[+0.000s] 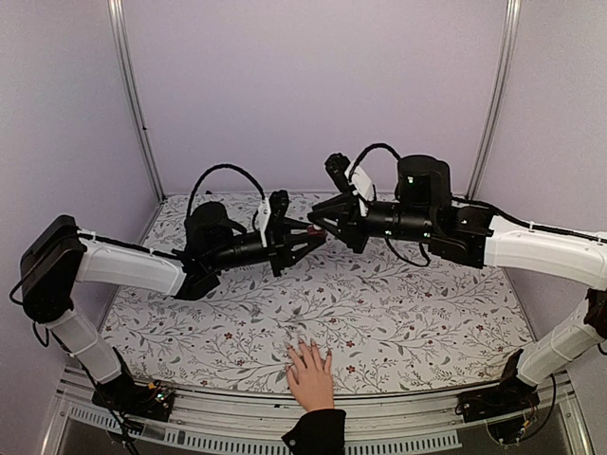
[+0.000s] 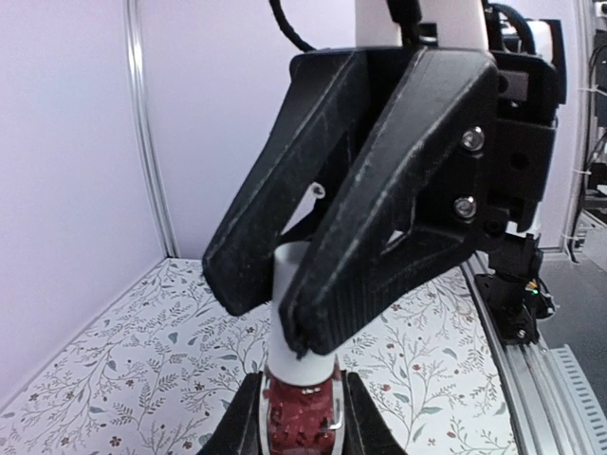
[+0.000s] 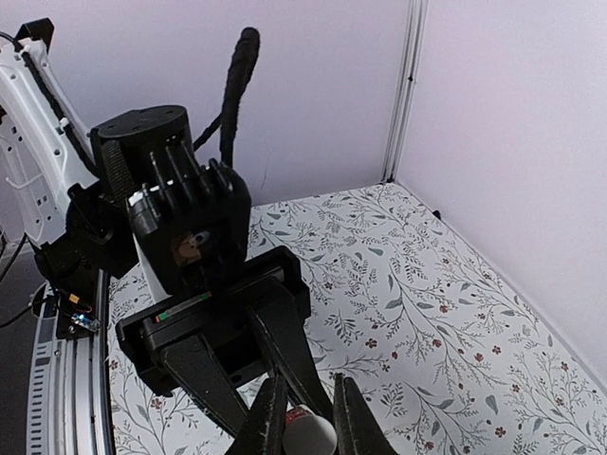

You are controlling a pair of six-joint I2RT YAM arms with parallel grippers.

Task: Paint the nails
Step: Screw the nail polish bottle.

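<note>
A light-skinned hand (image 1: 310, 377) with a black cuff (image 1: 316, 431) lies flat at the table's near edge. Its nails (image 1: 305, 346) are too small to make out. Well behind it, both grippers meet above the table's middle. My left gripper (image 1: 305, 237) is shut on the dark-red bottle (image 2: 302, 422), which sits between its fingers (image 2: 232, 422) in the left wrist view. My right gripper (image 1: 321, 224) is shut on the bottle's white cap (image 2: 296, 327); the cap (image 3: 308, 438) also shows between its fingertips (image 3: 270, 412) in the right wrist view.
A floral cloth (image 1: 398, 313) covers the table. Pale purple walls with metal corner posts (image 1: 133, 95) close in the back and sides. A metal rail (image 1: 190, 422) runs along the near edge beside the hand.
</note>
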